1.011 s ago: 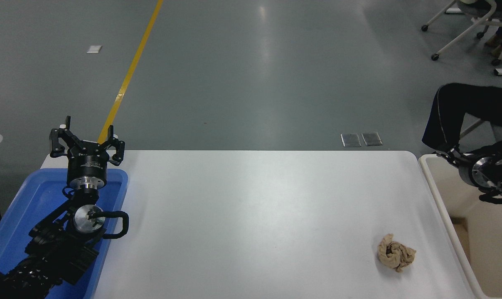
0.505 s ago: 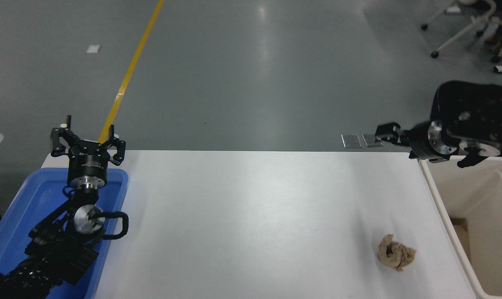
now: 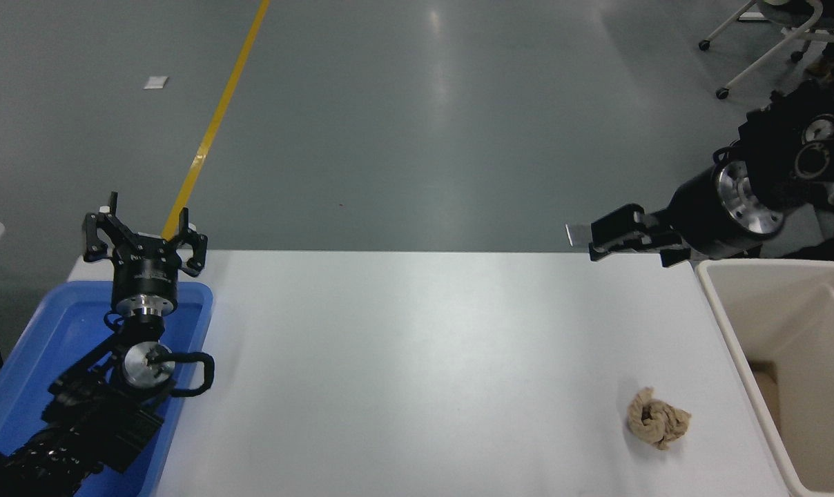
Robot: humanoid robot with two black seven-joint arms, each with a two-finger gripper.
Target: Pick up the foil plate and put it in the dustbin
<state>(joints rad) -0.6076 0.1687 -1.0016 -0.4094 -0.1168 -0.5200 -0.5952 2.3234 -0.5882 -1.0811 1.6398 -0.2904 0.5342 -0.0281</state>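
1. I saw my left gripper (image 3: 143, 233) parked with fingers spread above the shallow blue plastic tray (image 3: 23, 359);
2. a crumpled brown paper ball (image 3: 657, 426) lay on the white table (image 3: 417, 366) near the dustbin;
3. my right gripper (image 3: 600, 240) hung over the table's far edge, whether spread or pressed together I couldn't tell;
4. the large cream-beige plastic dustbin (image 3: 734, 345) stood rightmost; I couldn't see the foil plate.

Bright even overhead light; soft glare streak on floor (image 3: 444, 76); faint shadows; focus sharp.
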